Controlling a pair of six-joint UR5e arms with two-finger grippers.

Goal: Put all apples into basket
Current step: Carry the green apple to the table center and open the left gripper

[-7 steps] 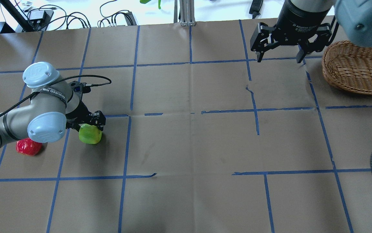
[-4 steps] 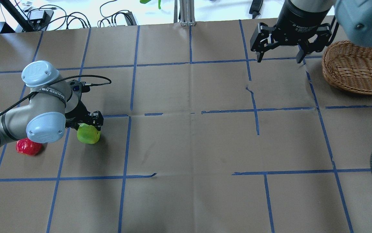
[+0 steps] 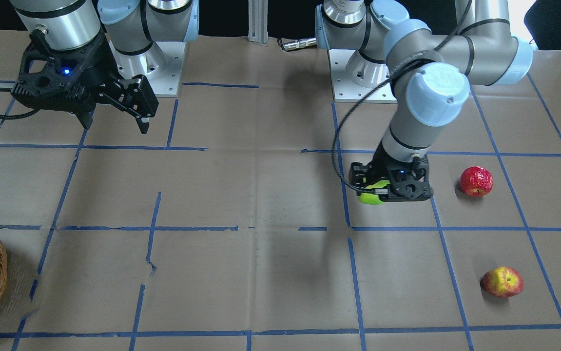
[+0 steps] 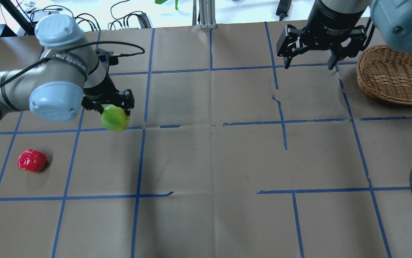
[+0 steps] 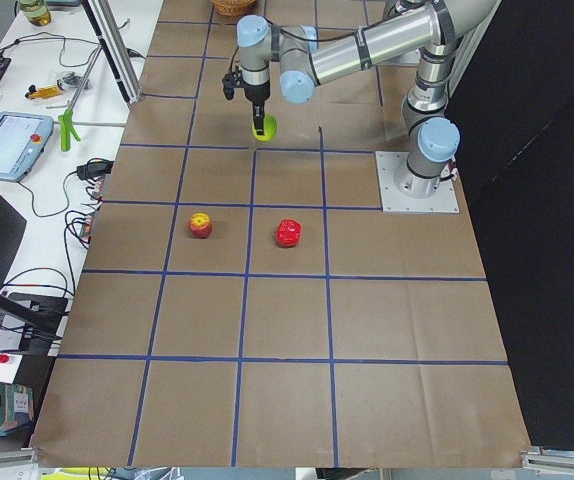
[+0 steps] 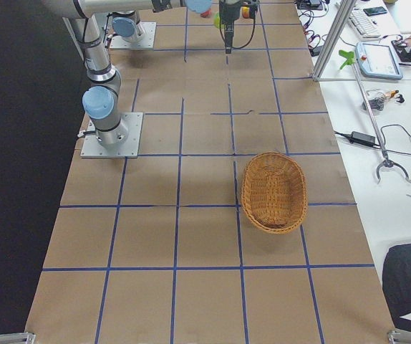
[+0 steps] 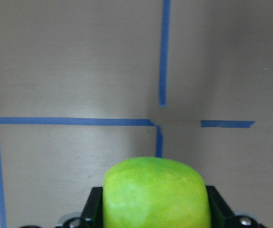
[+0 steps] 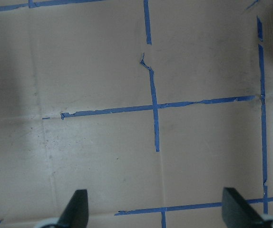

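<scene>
Your left gripper (image 4: 112, 109) pinches the bright yellow-green apple (image 4: 114, 119) above the brown paper table (image 4: 213, 161). At its 8 o'clock sits the deep red crackled apple (image 4: 31, 160). Your right gripper (image 4: 308, 66) hangs spread, with the round light-brown wicker basket (image 4: 392, 77) at its 3 o'clock.

Brown paper (image 4: 209, 161) gridded with blue tape (image 4: 84, 197) covers the table (image 4: 206, 225) beside a white bench (image 5: 27, 215).

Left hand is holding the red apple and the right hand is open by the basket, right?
No: the left hand holds the yellow-green apple, as the overhead view shows; the red apple lies on the table. The right hand is open by the basket.
</scene>
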